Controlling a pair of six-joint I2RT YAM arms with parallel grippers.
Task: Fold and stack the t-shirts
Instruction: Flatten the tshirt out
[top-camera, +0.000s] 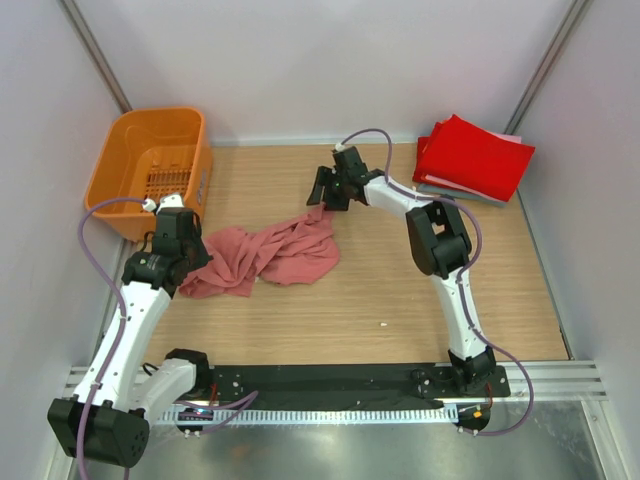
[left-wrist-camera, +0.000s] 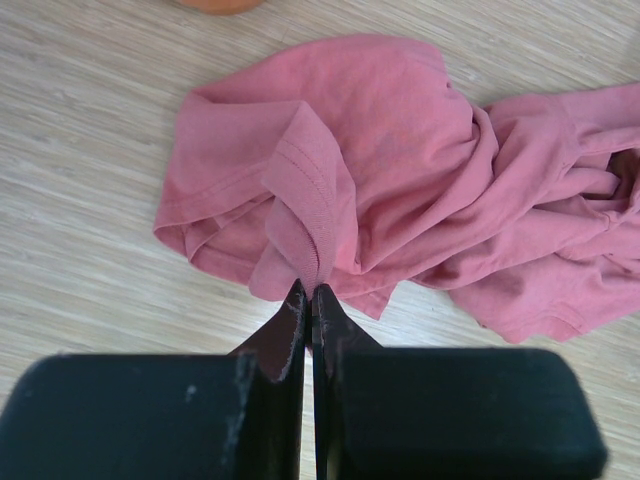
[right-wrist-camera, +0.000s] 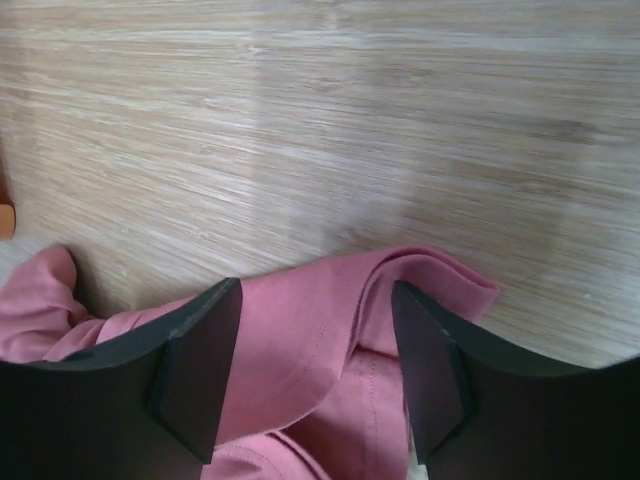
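A salmon-pink t-shirt lies crumpled on the wooden table, left of centre. My left gripper is at its left end. In the left wrist view that gripper is shut on a raised fold of the shirt's hem. My right gripper hovers over the shirt's far right tip. In the right wrist view its jaws stand open astride a folded edge of the pink cloth, not pinching it. A bright red folded t-shirt tops a stack at the back right, with grey and pale folded ones under it.
An orange slotted basket stands at the back left, close to the left arm; its rim shows at the top of the left wrist view. White walls close in the table on three sides. Bare wood lies in front of the shirt.
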